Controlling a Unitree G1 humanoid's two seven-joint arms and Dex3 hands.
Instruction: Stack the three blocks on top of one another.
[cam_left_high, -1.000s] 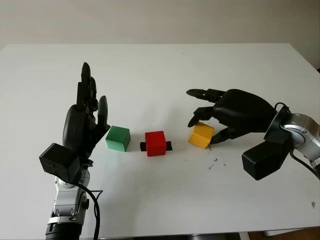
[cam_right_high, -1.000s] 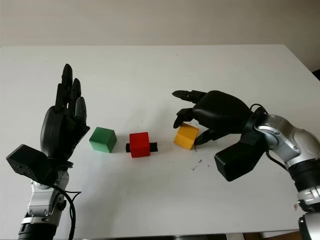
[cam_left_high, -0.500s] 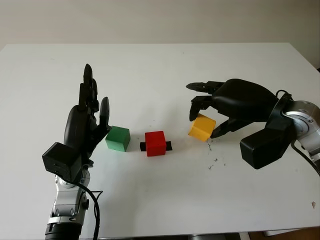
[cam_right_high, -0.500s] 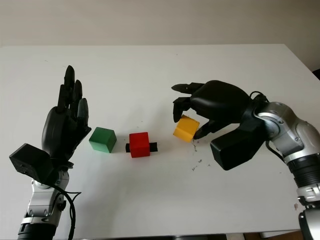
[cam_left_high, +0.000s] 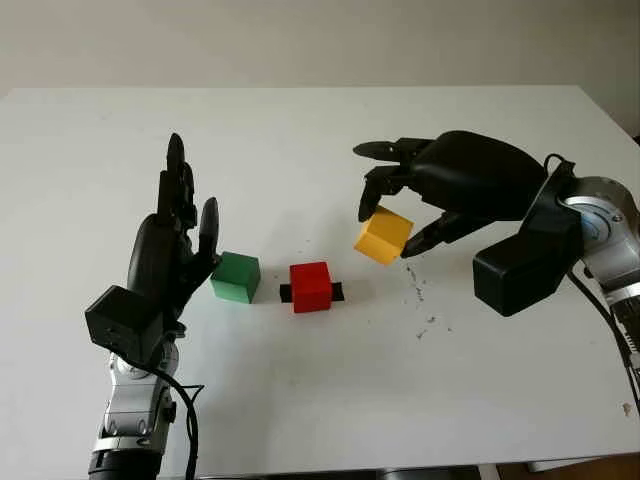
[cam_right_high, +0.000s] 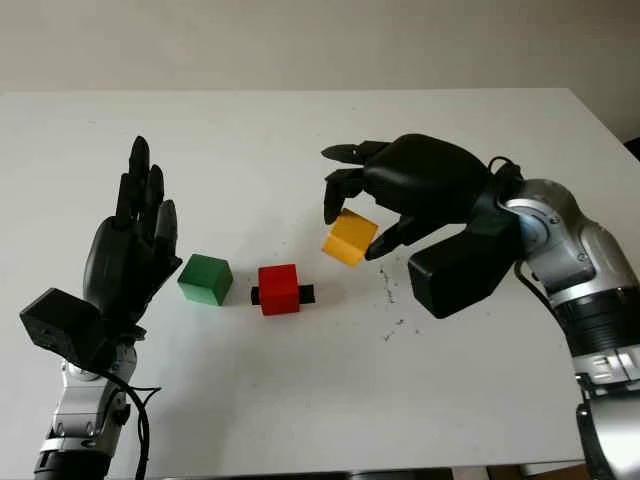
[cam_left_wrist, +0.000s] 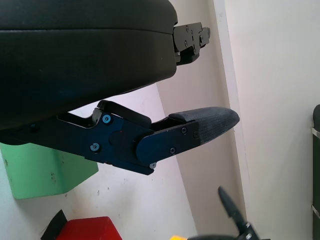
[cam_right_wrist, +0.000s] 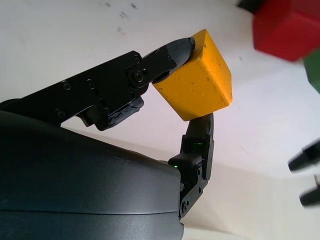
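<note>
- Yellow block (cam_left_high: 383, 236): since the earlier frames it has been lifted clear of the table (cam_left_high: 300, 400) and carried toward frame left; it now hangs tilted, a corner pointing down, just right of centre in the left eye view, above and to the right of the red block.
- Right hand (cam_left_high: 395, 215): it has risen and shifted leftward with the block; its fingers (cam_right_wrist: 170, 52) are closed on the yellow block, one tip pressing an upper corner and another finger against the opposite face, as the right wrist view shows.
- Right arm: it enters from the right edge of the frame, the wrist camera box dark below the forearm.
- Red block (cam_left_high: 310, 287): unchanged, at frame centre on the table, sitting on a small black strip (cam_left_high: 338, 291) whose ends show on both sides.
- Green block (cam_left_high: 236, 276): unchanged, just left of the red block, apart from it, flat on the table.
- Left hand (cam_left_high: 178, 235): open and holding nothing, raised upright at centre left of the frame, just left of the green block; its position is nearly as before.
- Dark specks (cam_left_high: 425, 322): scattered on the table lower right of centre, below the right hand.
</note>
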